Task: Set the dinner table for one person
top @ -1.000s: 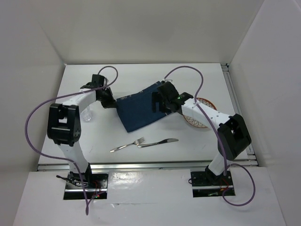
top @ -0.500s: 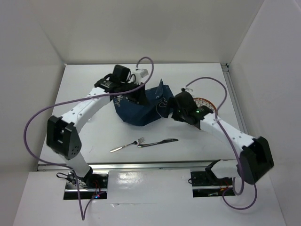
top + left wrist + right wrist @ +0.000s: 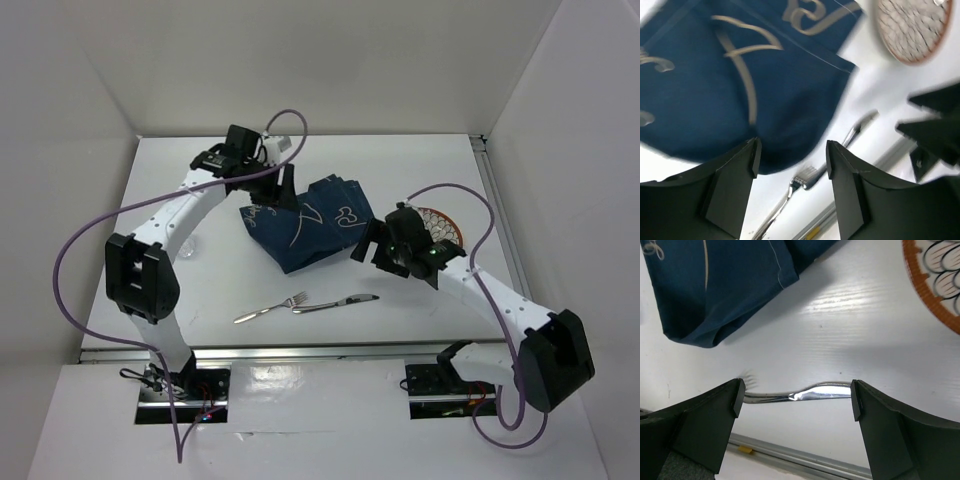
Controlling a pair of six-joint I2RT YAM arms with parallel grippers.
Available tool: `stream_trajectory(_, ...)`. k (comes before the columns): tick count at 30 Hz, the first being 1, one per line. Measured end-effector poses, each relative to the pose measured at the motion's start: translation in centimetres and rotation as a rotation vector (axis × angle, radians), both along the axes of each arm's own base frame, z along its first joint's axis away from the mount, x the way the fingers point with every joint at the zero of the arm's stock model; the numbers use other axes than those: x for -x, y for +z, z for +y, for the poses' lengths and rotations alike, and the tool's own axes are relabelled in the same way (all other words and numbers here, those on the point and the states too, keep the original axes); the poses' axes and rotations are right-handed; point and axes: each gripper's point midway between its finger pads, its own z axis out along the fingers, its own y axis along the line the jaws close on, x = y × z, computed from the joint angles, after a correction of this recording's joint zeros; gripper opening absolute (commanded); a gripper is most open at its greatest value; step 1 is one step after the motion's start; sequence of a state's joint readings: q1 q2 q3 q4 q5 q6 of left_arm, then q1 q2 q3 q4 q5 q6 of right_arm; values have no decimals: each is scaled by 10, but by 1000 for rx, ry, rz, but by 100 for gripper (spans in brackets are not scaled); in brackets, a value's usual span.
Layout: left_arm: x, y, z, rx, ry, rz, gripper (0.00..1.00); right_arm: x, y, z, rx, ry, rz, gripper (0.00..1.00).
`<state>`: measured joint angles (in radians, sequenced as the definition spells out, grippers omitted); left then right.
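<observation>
The white dinner table carries a navy placemat with a white drawing, lying rumpled and skewed at the middle. My left gripper hovers open over the placemat's far left edge; in the left wrist view its jaws hold nothing above the cloth. To the placemat's right my right gripper stands wide open and empty. Below it in the right wrist view lies the knife. A fork and the knife lie near the front edge.
A patterned plate with an orange rim sits right of the placemat, partly behind my right arm, and shows again as the plate and the plate. A metal rail runs along the table's near edge. White walls enclose the table.
My left gripper has opened and let go of the placemat, which has dropped from a lifted bunch to lie flatter. The right gripper has drawn back to the right, off the cloth.
</observation>
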<state>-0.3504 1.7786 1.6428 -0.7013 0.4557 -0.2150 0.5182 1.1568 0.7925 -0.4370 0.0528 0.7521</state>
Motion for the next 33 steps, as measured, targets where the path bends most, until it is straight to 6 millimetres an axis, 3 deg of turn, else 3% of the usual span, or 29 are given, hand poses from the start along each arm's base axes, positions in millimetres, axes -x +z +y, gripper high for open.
stream_trajectory(3,-20,-3,29,-26,142,10,72,0,-13,10,-18,17,59,100)
stream_trajectory(8,-47,-17,80,-52,398,75,87,-4,-22,29,-100,15,133,99)
stream_trajectory(11,-61,-39,110,-76,526,137,100,-11,-21,39,-174,-8,152,92)
stream_trajectory(16,-80,-85,144,-116,653,264,99,-31,-29,42,-262,-69,184,88)
stream_trajectory(21,-84,-124,149,-148,686,354,91,-44,-39,40,-305,-109,213,85)
stream_trajectory(29,-82,-148,144,-157,707,417,83,-47,-39,43,-336,-108,222,84)
stream_trajectory(33,-85,-163,143,-158,720,448,72,-47,-42,45,-346,-111,235,83)
